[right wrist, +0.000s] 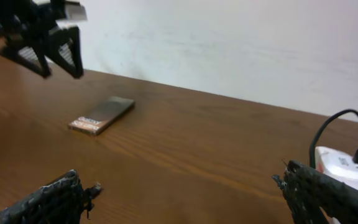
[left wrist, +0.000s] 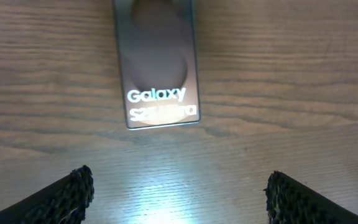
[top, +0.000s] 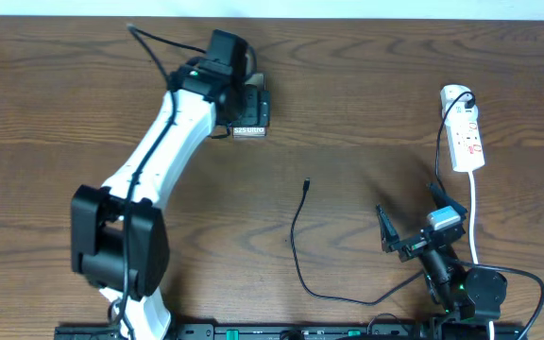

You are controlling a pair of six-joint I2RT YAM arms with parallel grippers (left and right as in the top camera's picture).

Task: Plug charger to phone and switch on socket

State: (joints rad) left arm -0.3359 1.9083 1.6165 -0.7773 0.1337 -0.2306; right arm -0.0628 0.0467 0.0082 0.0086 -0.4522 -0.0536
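On the wood-grained brown desk [top: 366,113], the flat, dark grey-brown rectangular phone [left wrist: 157,62] with white "Galaxy" lettering lies just ahead of the left claw [left wrist: 180,198]. Its 2 rough black fingers [left wrist: 67,196] are spread wide, and the white left arm [top: 154,151] reaches far forward. The thin black charger cable [top: 306,186] curls loose mid-desk. The right claw [right wrist: 185,199], held above the desk, gapes wide near the narrow white plastic socket strip [top: 467,134].

And the left arm [top: 149,161] stretches from its base at seven o'clock up toward one o'clock, left gripper [left wrist: 179,199] facing straight down, fingers [left wrist: 67,198] spread wide. Over at five o'clock the right arm [top: 456,274] sits folded, right gripper [top: 397,236] aimed at ten o'clock, jaws parted.
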